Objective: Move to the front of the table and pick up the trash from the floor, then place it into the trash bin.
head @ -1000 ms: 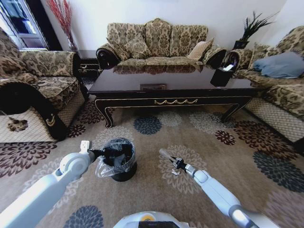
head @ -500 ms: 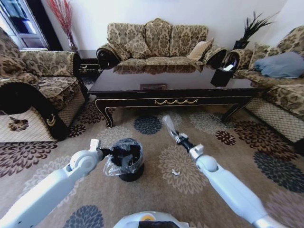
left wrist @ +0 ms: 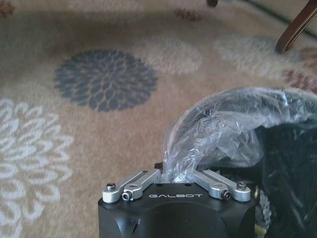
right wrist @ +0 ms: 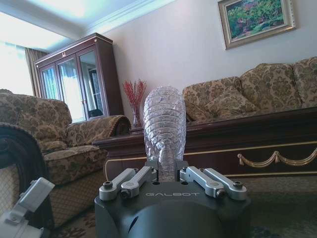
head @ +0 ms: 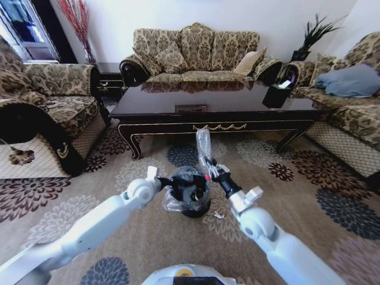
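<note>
A living room with patterned sofas around a flowered carpet, and the long dark table standing behind the work area. Within the last second both arms have swung inward: the left end effector, clenched on the crinkly bag lining the trash bin, has carried the bin from the left of the carpet toward the middle. The right end effector has risen from low near the floor to just beside the bin's rim, grasping a clear crushed plastic bottle that stands upright above it. That puts bottle and bin side by side, so the drop looks close, though the bottle is not yet over the opening as far as I can judge. A small white scrap remains on the carpet just to the right of the bin. The bin's inside is hard to make out behind the bag, and its far side is cut off in the left wrist view
</note>
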You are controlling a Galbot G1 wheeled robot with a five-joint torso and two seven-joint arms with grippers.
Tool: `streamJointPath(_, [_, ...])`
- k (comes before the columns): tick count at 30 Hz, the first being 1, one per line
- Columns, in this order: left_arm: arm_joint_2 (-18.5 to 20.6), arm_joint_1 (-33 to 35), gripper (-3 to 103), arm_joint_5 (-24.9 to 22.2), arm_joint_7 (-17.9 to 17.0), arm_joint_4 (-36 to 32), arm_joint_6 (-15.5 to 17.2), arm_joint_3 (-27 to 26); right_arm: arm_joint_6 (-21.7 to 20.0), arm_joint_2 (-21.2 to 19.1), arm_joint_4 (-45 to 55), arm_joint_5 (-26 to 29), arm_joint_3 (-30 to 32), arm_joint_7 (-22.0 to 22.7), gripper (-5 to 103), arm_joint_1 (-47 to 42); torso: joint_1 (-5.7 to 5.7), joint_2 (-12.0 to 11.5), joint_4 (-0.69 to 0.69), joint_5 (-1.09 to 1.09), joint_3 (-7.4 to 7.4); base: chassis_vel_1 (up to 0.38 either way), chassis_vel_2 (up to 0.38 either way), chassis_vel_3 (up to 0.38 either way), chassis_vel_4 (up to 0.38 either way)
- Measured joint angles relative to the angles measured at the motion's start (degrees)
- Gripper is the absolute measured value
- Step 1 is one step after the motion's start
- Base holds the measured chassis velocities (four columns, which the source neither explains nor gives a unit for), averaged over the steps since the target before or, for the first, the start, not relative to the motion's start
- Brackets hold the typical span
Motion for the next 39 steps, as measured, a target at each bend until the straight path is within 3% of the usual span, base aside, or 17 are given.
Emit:
streamJointPath(5, [-1.9,-0.6,3,0.0,-1.1,0.7,0.3,0.9,0.8,0.4,-1.2,-2.4,-0.9,-1.0,15,-2.0,0.00,0.0,-0.01,0.00,0.00,0.000,0.000,0.000,0.000])
streamJointPath(15, [-1.3,-2.8,3,-2.5,-3.2,-1.8,1.3,0.9,1.2,1.9,-3.6,-4.4,-2.2,-1.8,13,-3.0,0.00,0.0,-0.01,0.01,0.00,0.000,0.000,0.000,0.000])
streamJointPath(17, [-0.9,-3.0,3,-2.7,-3.3,-2.1,1.3,0.8,1.2,2.1,-3.7,-4.6,-2.2,-1.9,18,-3.2,0.00,0.0,-0.02,0.00,0.00,0.000,0.000,0.000,0.000])
streamJointPath(20, [0.2,-2.4,3,-2.6,-3.3,-2.3,1.5,-0.1,1.4,2.3,-4.1,-4.9,-2.1,-2.3,33,-3.5,0.00,0.0,0.00,0.01,0.00,0.000,0.000,0.000,0.000])
streamJointPath(22, [0.3,-2.3,3,-2.5,-3.3,-2.3,1.6,-0.3,1.4,2.3,-4.1,-4.9,-2.1,-2.4,33,-3.5,0.00,0.0,0.00,0.00,0.00,0.000,0.000,0.000,0.000])
streamJointPath(23, [0.5,-1.8,3,-2.3,-3.3,-2.3,1.7,-0.8,1.4,2.3,-4.1,-5.1,-2.1,-2.5,39,-3.6,0.00,0.0,0.01,0.00,0.00,0.000,0.000,0.000,0.000])
streamJointPath(25, [0.7,-0.2,3,-2.0,-3.4,-2.7,2.0,-2.8,1.3,2.5,-4.0,-5.3,-2.2,-2.6,49,-3.7,0.00,0.0,0.00,0.00,0.00,0.000,0.000,0.000,0.000])
streamJointPath(28, [1.0,0.6,3,-2.0,-3.4,-2.9,2.1,-3.8,1.2,2.6,-4.0,-5.4,-2.2,-2.6,55,-3.7,0.00,0.0,-0.02,-0.01,0.00,0.000,0.000,0.000,0.000])
streamJointPath(29, [1.6,1.6,3,-1.8,-3.3,-3.3,2.1,-4.9,1.2,2.6,-4.2,-5.5,-2.2,-2.6,66,-3.6,0.00,0.0,-0.02,0.00,0.00,0.000,0.000,0.000,0.000])
streamJointPath(32, [2.4,2.9,3,-1.4,-3.2,-3.8,2.4,-6.6,1.2,2.5,-4.3,-5.5,-2.1,-2.6,71,-3.5,0.00,0.0,0.01,-0.01,0.00,0.000,0.000,0.000,0.000])
streamJointPath(35, [3.2,4.4,3,-1.3,-2.9,-4.3,2.9,-9.7,1.2,2.5,-4.3,-6.2,-2.1,-2.6,88,-3.6,0.00,0.0,-0.02,-0.02,0.00,0.000,0.000,0.000,0.000])
streamJointPath(39, [5.0,5.8,3,-0.1,-2.2,-4.2,3.1,-12.6,0.6,3.0,-4.7,-6.6,-1.1,-1.6,97,-4.4,0.00,0.0,-0.01,0.00,0.00,0.000,0.000,0.000,0.000])
